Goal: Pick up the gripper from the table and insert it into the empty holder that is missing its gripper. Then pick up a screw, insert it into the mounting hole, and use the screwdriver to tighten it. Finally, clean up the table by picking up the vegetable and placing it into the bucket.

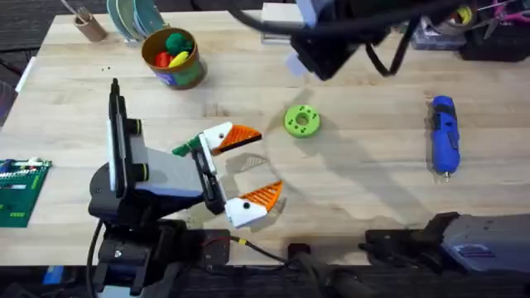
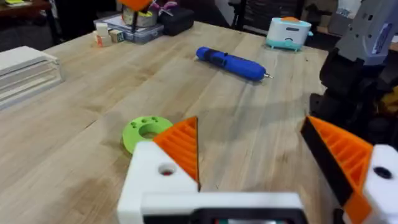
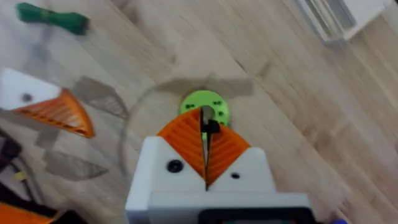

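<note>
Both left gripper [image 1: 245, 170] fingertips are standing apart, fitted; right gripper [image 3: 205, 146] is pinching a screw [image 3: 212, 127]; vegetable [image 1: 187, 148] is awaiting the bucket [image 1: 172, 58].

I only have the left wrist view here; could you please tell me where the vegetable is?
Observer: The vegetable lies on the table beside the white block of one finger of the left gripper, behind its open tips.
Operator: Thank you. Is the right gripper holding anything?
Observer: The right gripper is shut with a small dark piece pinched at its tips, above the lime-green disc; I cannot tell whether it is a screw.
Operator: And where is the bucket?
Observer: The bucket stands at the table's far left, with colourful toys inside.
</note>
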